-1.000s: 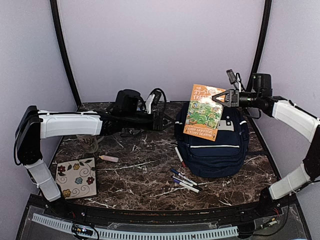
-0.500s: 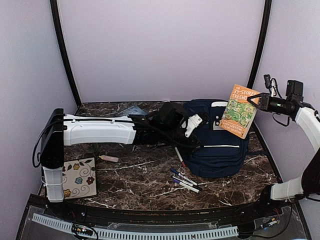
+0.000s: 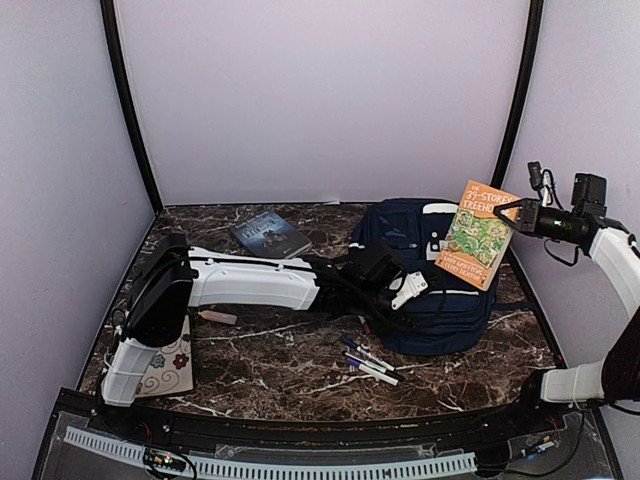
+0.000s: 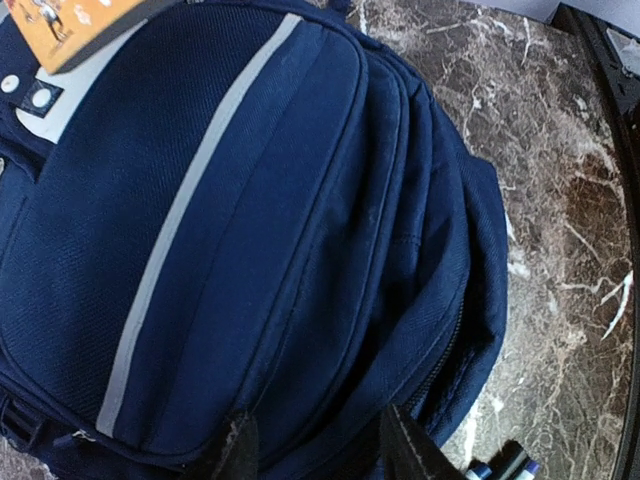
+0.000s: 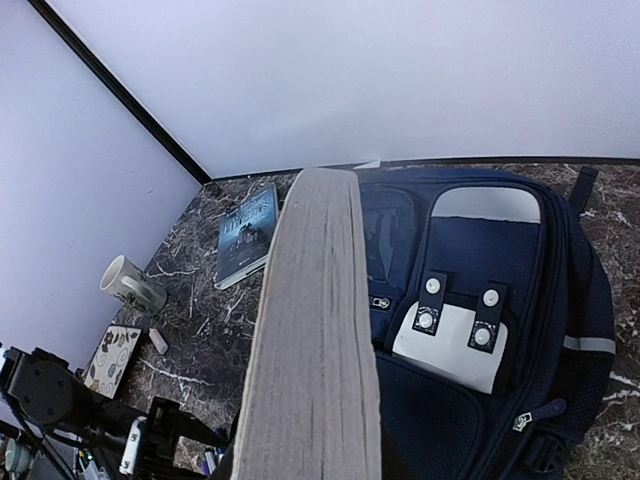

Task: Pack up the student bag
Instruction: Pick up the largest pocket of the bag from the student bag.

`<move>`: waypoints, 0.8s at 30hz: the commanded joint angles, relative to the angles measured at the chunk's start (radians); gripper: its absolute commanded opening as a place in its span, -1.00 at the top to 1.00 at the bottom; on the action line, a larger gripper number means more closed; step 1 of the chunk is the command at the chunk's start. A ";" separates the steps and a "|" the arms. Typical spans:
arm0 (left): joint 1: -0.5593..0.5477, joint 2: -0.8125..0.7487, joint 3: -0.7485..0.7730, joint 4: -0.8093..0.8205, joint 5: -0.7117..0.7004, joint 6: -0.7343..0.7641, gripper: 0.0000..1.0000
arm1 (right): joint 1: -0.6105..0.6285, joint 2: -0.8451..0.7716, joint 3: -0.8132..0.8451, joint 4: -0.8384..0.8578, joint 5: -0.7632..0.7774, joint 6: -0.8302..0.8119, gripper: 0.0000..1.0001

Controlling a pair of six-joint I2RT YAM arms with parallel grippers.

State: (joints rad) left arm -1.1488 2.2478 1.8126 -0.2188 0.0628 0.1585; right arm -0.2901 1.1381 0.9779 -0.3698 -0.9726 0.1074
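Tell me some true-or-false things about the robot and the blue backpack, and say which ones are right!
1. The right gripper holds the orange book up in the air. True.
2. The student bag is red. False: it is navy blue.
3. A dark book lies on the table. True.
4. The pens are inside the bag. False: they lie on the table in front of it.
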 commanded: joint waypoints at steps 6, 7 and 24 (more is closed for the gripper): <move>-0.017 0.098 0.097 0.013 -0.015 0.044 0.18 | -0.004 -0.039 -0.040 0.110 -0.048 0.044 1.00; -0.018 0.110 0.108 0.014 -0.026 0.044 0.22 | -0.003 -0.044 -0.043 0.111 -0.046 0.043 1.00; -0.032 0.270 0.259 0.079 -0.202 0.128 0.07 | -0.004 -0.049 -0.068 0.129 -0.044 0.049 1.00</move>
State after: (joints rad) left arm -1.1770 2.4802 2.0308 -0.1715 -0.0288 0.2409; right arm -0.2905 1.1065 0.9085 -0.3290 -0.9760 0.1371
